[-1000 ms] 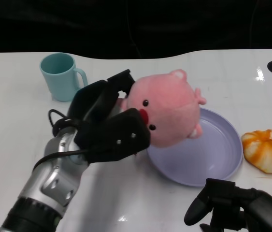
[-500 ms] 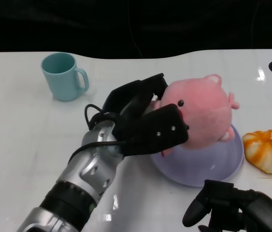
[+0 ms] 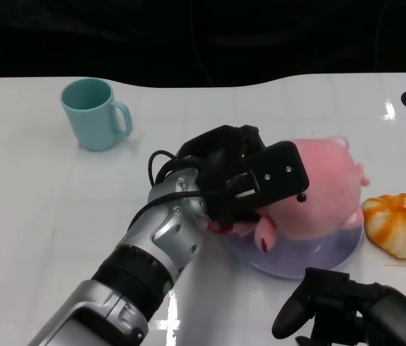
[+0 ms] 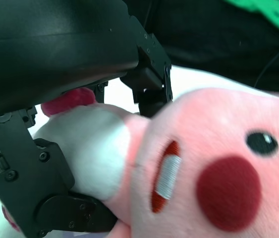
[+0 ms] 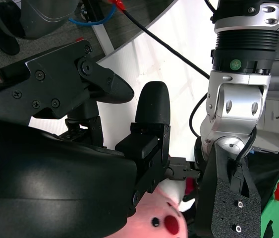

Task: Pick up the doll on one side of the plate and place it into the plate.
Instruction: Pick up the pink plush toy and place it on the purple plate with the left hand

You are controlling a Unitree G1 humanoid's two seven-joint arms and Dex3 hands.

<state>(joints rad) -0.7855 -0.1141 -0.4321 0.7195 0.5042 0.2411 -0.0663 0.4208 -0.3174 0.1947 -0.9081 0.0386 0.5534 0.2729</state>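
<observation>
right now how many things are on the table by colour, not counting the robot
pink: 1, the plush pig doll, held by the left hand over the plate
teal: 1, the mug
lavender: 1, the plate
orange and white: 1, the small pumpkin
total: 4

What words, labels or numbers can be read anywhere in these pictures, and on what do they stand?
None can be read.
The left hand, pink doll, plate, teal mug and orange pumpkin toy carry no writing.
A small green round sticker on the left arm is too small to read.
</observation>
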